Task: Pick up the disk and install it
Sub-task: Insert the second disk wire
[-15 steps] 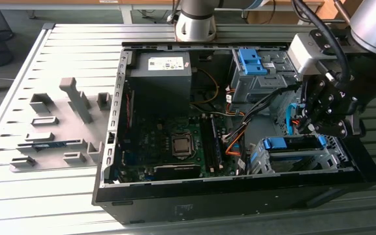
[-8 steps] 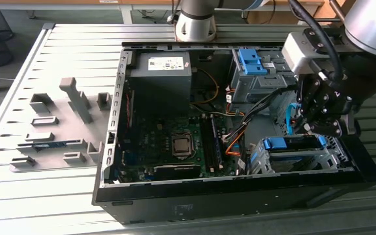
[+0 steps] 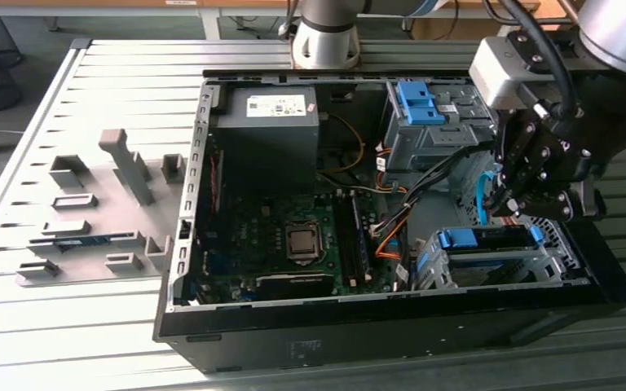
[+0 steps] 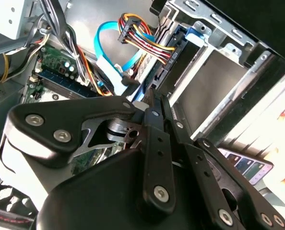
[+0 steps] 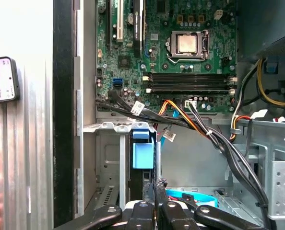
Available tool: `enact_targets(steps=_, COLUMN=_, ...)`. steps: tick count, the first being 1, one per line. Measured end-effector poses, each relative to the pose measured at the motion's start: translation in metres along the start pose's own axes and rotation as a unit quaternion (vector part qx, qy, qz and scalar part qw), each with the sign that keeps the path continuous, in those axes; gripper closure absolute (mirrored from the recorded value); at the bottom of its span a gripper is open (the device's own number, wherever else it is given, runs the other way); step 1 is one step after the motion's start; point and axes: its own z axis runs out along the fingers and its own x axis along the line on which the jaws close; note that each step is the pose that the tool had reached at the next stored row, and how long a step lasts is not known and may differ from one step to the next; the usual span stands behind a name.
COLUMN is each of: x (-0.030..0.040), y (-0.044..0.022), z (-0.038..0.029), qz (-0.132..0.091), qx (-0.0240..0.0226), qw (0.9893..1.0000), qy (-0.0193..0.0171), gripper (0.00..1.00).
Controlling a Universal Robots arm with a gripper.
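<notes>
Black linkage gripper (image 3: 531,183), silver screws

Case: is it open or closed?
Open: the case has no side panel on, and the motherboard and cables lie exposed.

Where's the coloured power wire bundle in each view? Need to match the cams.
Exterior view: the wire bundle lies between the motherboard and the drive cage.
Second wrist view: the wire bundle ends in a plug beside the light-blue cable.
First wrist view: the wire bundle runs just past the memory slots.
Shared landmark: the motherboard.
</notes>
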Motion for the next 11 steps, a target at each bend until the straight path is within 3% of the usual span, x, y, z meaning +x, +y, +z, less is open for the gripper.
enact_targets(steps=5, x=-0.0002, y=0.0000, z=-0.0092, qz=0.000, qx=0.0000, qw=1.0000, qy=0.0001, gripper=0.84)
enact_targets(steps=11, x=-0.0069, y=0.0001, z=-0.0097, qz=0.000, qx=0.0000, qw=1.0000, qy=0.0013, gripper=0.84)
